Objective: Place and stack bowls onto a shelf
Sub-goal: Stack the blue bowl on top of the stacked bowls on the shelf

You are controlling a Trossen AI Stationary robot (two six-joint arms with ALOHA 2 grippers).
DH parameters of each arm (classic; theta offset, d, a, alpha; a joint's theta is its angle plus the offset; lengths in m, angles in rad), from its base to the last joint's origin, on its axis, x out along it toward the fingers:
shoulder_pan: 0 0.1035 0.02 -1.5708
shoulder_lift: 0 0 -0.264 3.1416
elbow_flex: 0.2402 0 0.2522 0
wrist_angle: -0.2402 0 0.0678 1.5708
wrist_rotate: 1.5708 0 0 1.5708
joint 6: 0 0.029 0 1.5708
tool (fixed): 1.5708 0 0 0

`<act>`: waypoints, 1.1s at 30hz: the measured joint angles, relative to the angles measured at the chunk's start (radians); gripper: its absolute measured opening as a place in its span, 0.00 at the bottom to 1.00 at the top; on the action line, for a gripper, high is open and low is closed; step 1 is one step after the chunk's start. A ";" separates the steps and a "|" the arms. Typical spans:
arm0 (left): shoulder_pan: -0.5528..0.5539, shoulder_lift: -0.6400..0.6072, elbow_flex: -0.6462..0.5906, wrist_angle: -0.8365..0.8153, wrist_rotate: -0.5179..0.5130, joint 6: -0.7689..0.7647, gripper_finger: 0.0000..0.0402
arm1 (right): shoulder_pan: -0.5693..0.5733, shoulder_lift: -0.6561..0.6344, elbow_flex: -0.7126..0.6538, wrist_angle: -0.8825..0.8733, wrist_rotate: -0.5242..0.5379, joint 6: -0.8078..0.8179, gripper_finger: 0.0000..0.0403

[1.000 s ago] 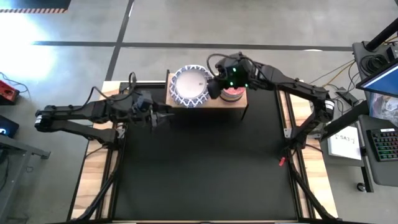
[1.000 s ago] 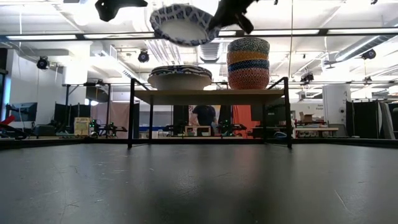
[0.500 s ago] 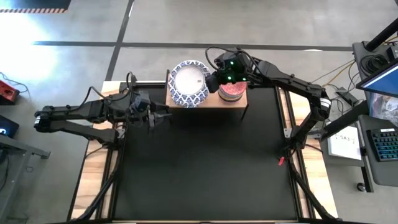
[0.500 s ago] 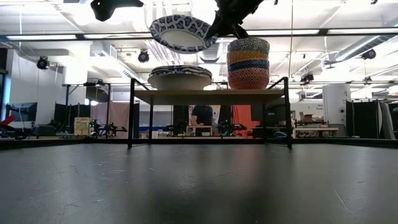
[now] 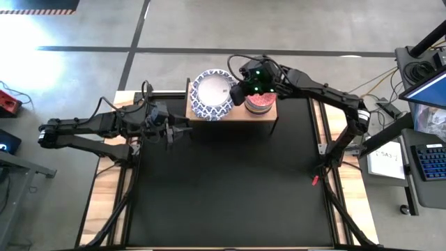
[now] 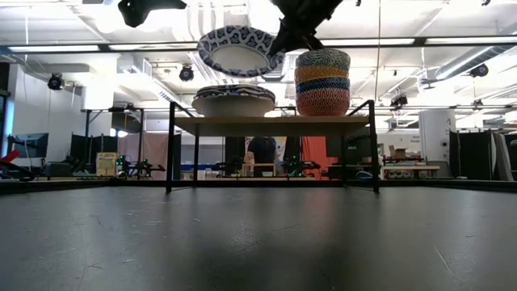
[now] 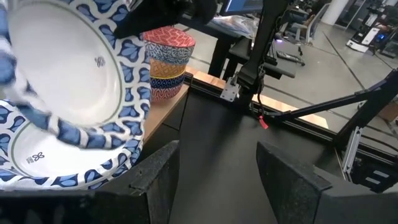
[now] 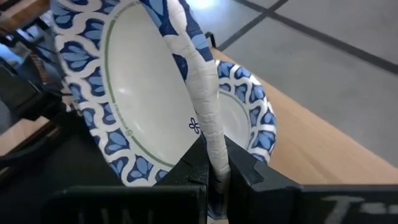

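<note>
The white bowl (image 6: 239, 50) is pinched by its rim in the right gripper (image 8: 211, 163), just above the stack of white bowls (image 6: 233, 99) on the shelf (image 6: 273, 124). It should be levelled, then lowered gently. The left gripper (image 5: 185, 128), jaws apart, is kept beside the shelf.

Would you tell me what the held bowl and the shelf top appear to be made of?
Held bowl: probably pressed paper; smooth white inside, printed blue rim, creased edge. Shelf: light wood top with a matt look, on dark, likely metal legs.
</note>
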State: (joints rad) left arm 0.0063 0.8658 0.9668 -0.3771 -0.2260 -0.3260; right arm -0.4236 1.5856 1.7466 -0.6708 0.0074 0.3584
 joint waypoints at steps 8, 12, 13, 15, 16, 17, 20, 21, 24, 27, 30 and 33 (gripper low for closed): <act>0.000 0.000 0.000 0.000 0.000 0.003 0.49 | 0.000 0.043 0.000 -0.005 -0.007 -0.008 0.03; 0.000 0.000 0.000 -0.008 0.000 0.004 0.49 | 0.000 0.052 0.000 -0.004 -0.007 -0.013 0.03; 0.000 0.000 0.000 -0.009 0.000 0.003 0.49 | 0.000 0.053 0.000 -0.004 -0.007 -0.017 0.03; 0.000 0.000 0.000 -0.011 0.000 0.004 0.49 | 0.000 0.053 0.000 -0.004 -0.007 -0.026 0.03; 0.000 0.000 0.000 -0.014 0.000 0.004 0.49 | 0.000 0.053 0.000 -0.003 -0.007 -0.030 0.03; 0.000 0.000 0.000 -0.016 0.000 0.004 0.49 | 0.000 0.053 0.000 -0.004 -0.007 -0.032 0.03; 0.000 -0.001 0.000 -0.017 0.000 0.011 0.49 | 0.000 0.053 0.000 -0.004 -0.007 -0.038 0.03; 0.000 -0.001 0.000 -0.017 0.000 0.011 0.49 | 0.000 0.053 0.000 -0.003 -0.007 -0.043 0.03; 0.000 -0.002 0.000 -0.025 0.000 0.011 0.49 | 0.000 0.053 0.000 -0.003 -0.007 -0.047 0.03; 0.000 -0.002 0.000 -0.035 0.000 0.011 0.49 | 0.000 0.052 0.000 -0.001 -0.007 -0.070 0.03; 0.000 -0.002 0.000 -0.037 0.000 0.011 0.49 | 0.000 0.051 0.001 -0.001 -0.007 -0.079 0.03; 0.000 -0.002 0.000 -0.038 0.000 0.011 0.49 | 0.000 0.050 0.018 -0.005 -0.007 -0.105 0.03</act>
State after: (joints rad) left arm 0.0063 0.8642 0.9665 -0.4151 -0.2264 -0.3147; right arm -0.4236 1.6360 1.7644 -0.6762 0.0002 0.2533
